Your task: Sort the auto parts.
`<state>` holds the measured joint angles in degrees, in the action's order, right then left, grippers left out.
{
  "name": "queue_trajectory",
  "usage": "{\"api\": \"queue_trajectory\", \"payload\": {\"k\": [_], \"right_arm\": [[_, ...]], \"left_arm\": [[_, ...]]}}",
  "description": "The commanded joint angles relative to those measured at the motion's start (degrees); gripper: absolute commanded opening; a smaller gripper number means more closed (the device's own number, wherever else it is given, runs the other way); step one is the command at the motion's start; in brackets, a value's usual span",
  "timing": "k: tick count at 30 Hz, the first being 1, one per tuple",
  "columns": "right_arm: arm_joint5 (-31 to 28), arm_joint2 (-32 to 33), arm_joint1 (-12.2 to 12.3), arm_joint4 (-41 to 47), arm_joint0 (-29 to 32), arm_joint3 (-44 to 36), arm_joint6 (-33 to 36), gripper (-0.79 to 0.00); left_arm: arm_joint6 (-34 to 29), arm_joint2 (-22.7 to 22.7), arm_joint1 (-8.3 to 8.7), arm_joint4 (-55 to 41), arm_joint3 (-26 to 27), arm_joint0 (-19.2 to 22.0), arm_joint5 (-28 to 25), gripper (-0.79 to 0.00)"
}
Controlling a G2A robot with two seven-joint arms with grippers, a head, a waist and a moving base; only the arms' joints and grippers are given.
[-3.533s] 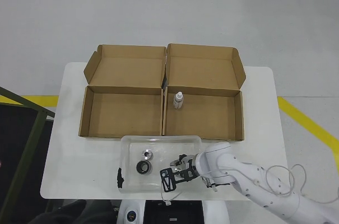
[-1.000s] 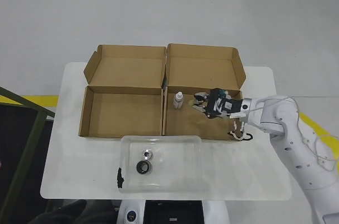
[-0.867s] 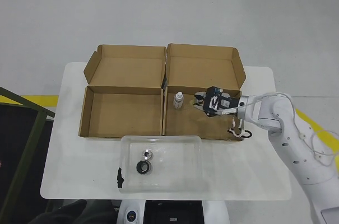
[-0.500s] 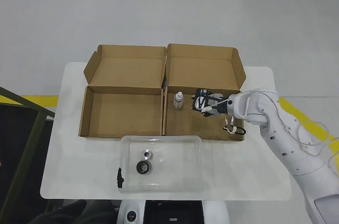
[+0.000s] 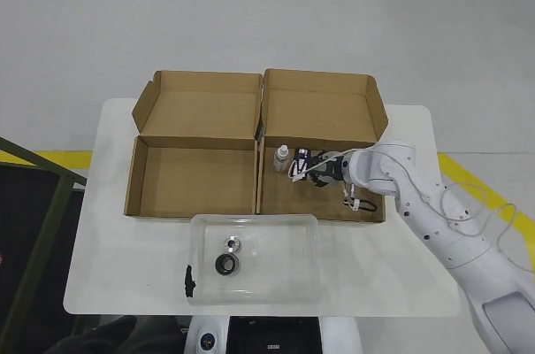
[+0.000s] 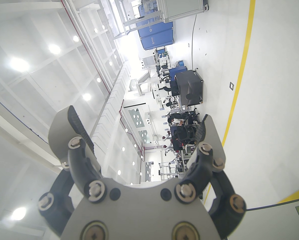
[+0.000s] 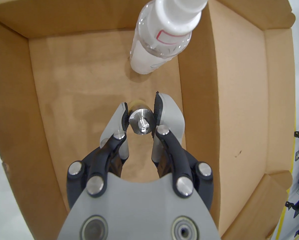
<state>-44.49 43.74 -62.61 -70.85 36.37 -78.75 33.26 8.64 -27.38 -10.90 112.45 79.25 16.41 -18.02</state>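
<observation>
My right gripper (image 7: pixel 140 117) is shut on a small silver metal part (image 7: pixel 140 123) with a threaded stub, held low over the floor of the right cardboard box (image 7: pixel 89 81). In the top view the right gripper (image 5: pixel 299 167) sits inside that right box (image 5: pixel 360 188), beside the white bottle (image 5: pixel 282 158) that stands upright near the divider. The bottle (image 7: pixel 162 38) rises just beyond the held part. The clear plastic tray (image 5: pixel 294 265) at the table's front holds a silver part (image 5: pixel 233 243) and a black ring (image 5: pixel 225 263). My left gripper (image 6: pixel 139 126) is open and holds nothing, pointing into the hall.
The left cardboard box (image 5: pixel 196 181) stands open beside the right one, both with lids folded back. A small black part (image 5: pixel 188 281) lies at the tray's left front edge. Bare white table (image 5: pixel 108 257) surrounds the tray and boxes.
The right arm has carried the silver part from the tray up into the right box, then moved leftwards across the box towards the bottle.
</observation>
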Motion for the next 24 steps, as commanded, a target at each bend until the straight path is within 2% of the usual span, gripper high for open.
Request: {"api": "queue_trajectory", "payload": {"k": [1,5,6,16,24], "right_arm": [[0.11,-0.55,-0.31,-0.28,-0.4,0.84,-0.25,-0.785],[0.5,-1.51,-0.93,-0.89,-1.07,2.23,-0.51,-0.576],[0.55,-1.69,-1.06,-1.05,-1.19,2.53,-0.61,-0.548],[-0.68,-1.45,-1.66,-0.04,-1.59,3.32,-2.04,-0.536],[-2.87,4.72,0.6,1.25,2.32,-3.66,-0.54,-0.486]], "left_arm": [[0.0,0.0,0.0,0.0,0.0,0.0,0.0,0.0],[0.0,0.0,0.0,0.0,0.0,0.0,0.0,0.0],[0.0,0.0,0.0,0.0,0.0,0.0,0.0,0.0],[0.0,0.0,0.0,0.0,0.0,0.0,0.0,0.0],[0.0,0.0,0.0,0.0,0.0,0.0,0.0,0.0]]}}
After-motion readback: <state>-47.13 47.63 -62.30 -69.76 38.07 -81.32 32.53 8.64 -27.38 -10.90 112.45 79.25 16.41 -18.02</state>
